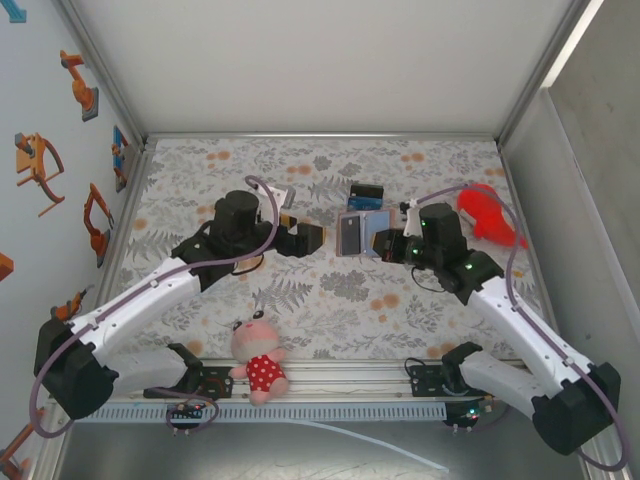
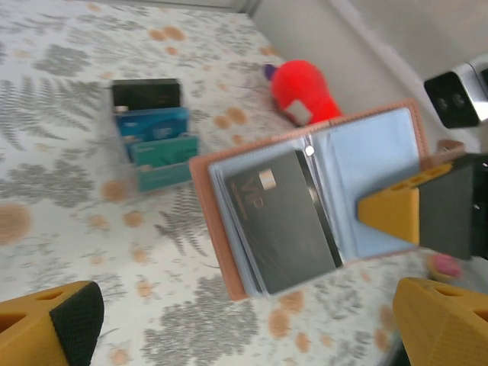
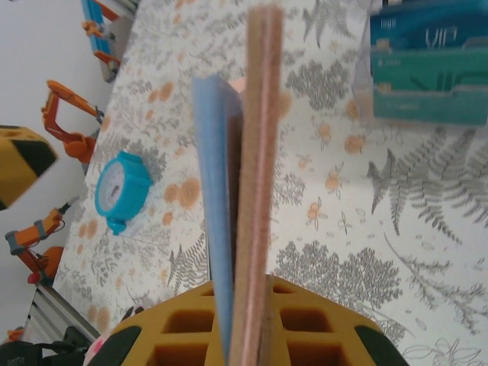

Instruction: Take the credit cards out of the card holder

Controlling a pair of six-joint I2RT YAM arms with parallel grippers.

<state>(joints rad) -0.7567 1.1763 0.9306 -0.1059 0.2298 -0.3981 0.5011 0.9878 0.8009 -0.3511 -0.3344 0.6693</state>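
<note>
The card holder (image 1: 358, 235) is held up off the table, open like a book, with its pinkish-tan cover outside and blue-grey sleeves inside. A dark credit card (image 2: 280, 221) sits in the left sleeve of the card holder (image 2: 206, 213). My right gripper (image 1: 392, 243) is shut on the holder's right half, and its yellow finger (image 2: 390, 213) presses on the inner page. The right wrist view shows the holder (image 3: 258, 152) edge-on, rising from between the right gripper (image 3: 245, 328). My left gripper (image 2: 244, 335) is open just left of the holder, nothing between its fingers (image 2: 53, 320).
A clear stand with black, blue and teal cards (image 1: 365, 191) is behind the holder on the floral mat, also the stand (image 2: 152, 133). A red plush (image 1: 488, 215) lies far right. A pink doll (image 1: 258, 352) sits at the near edge. A teal toy clock (image 3: 122, 189) lies on the mat.
</note>
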